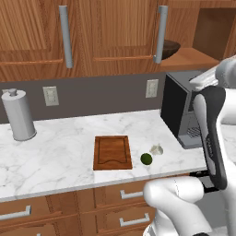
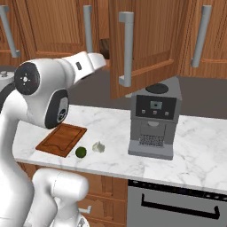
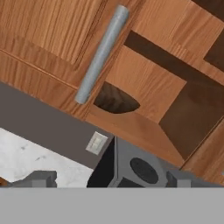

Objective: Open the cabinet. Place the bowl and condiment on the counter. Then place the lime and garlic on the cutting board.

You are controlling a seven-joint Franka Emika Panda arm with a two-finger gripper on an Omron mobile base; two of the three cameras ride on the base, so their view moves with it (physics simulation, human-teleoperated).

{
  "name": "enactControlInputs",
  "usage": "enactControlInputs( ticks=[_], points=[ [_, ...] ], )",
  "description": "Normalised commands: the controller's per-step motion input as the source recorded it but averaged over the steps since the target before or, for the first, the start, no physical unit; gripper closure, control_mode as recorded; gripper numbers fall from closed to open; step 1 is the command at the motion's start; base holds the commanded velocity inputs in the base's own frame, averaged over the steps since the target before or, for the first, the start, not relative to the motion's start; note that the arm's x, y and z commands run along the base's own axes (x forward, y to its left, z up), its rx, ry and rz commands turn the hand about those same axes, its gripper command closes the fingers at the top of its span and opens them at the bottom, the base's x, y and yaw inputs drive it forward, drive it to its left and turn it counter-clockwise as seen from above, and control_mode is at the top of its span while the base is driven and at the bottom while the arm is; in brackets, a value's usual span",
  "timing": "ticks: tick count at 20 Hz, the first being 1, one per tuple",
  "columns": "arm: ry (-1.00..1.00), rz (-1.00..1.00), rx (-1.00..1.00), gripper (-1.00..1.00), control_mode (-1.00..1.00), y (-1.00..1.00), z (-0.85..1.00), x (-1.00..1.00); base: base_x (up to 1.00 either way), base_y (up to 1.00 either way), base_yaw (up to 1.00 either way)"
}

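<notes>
The cabinet (image 2: 146,40) stands with one door swung open, its grey bar handle (image 2: 126,48) facing out. On its lower shelf the dark brown bowl (image 3: 116,99) (image 1: 171,48) peeks out past the door edge. The condiment is out of view. On the counter (image 1: 60,143) lies the cutting board (image 1: 112,152) (image 2: 62,138), bare. Just right of it sit the lime (image 1: 146,159) (image 2: 81,152) and the garlic (image 1: 156,150) (image 2: 98,146). My gripper (image 3: 110,179) is open and empty, raised in front of the open cabinet, below the bowl and apart from it.
A black and grey coffee machine (image 1: 182,110) (image 2: 155,119) stands on the counter under the open cabinet. A tall grey cylinder with a knob (image 1: 18,115) sits at the far left. Wall outlets (image 1: 50,96) are on the backsplash. Drawers run below the counter edge.
</notes>
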Motion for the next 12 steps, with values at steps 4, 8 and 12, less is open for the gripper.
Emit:
enactControlInputs(
  ticks=[4,8,12],
  points=[
    [0.13,-0.06,0.0,-1.0,-1.0,0.0,-0.13,0.45,0.0,0.0,0.0],
    [0.07,-0.12,-0.03,-1.0,-1.0,0.0,-0.12,0.45,0.0,0.0,0.0],
    [0.05,-0.17,-0.03,-1.0,-1.0,0.0,-0.1,0.37,0.0,0.0,0.0]
  ],
)
